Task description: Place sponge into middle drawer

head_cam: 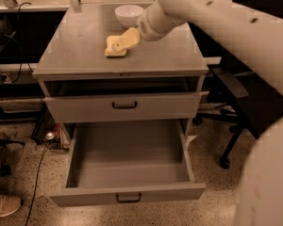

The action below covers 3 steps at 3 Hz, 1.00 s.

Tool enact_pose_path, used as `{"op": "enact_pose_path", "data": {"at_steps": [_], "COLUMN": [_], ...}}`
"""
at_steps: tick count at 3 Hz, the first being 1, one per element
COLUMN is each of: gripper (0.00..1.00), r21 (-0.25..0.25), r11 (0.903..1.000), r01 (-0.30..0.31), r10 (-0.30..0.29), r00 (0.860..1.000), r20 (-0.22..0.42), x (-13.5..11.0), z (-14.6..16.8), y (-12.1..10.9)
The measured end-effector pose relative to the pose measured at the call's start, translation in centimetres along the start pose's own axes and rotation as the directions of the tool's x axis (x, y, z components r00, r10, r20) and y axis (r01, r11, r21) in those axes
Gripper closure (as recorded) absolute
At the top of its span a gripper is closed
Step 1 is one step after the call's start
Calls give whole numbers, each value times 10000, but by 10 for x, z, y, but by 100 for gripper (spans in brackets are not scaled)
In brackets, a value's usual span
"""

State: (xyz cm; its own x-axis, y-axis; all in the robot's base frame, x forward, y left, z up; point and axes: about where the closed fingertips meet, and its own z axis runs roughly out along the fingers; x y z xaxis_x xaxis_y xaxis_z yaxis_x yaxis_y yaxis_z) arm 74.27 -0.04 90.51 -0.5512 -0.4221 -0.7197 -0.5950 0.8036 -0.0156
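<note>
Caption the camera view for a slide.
Gripper at the sponge on the cabinet top, the middle drawer pulled open below.

Views: one, the camera view.
Position: high, in front of the grey cabinet [75, 55].
Facing: forward and steeply down, onto the cabinet top and into the pulled-out middle drawer [132, 154].
Nearness: close. The cabinet fills most of the frame, and the robot arm [226, 27] looms large along the right edge.
Gripper: the gripper [119, 44] sits upper centre in the frame, over the cabinet top at the sponge [112, 53].
Frame edges: speckled floor [28, 173] along the bottom and left.

Speckled terrazzo floor [19, 173], with a black office chair [245, 102] at right.
</note>
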Motion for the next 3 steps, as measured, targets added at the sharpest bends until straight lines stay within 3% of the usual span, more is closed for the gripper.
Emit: {"op": "enact_pose_path", "data": {"at_steps": [2, 3], "gripper": [0, 0], "r21": [134, 221], "r11": [9993, 9989], "r01": [-347, -418], "r10": [348, 426], "r00": [9993, 9983], "r20": [-97, -392], "x": [-35, -36], "z": [61, 88], "y": [24, 31]}}
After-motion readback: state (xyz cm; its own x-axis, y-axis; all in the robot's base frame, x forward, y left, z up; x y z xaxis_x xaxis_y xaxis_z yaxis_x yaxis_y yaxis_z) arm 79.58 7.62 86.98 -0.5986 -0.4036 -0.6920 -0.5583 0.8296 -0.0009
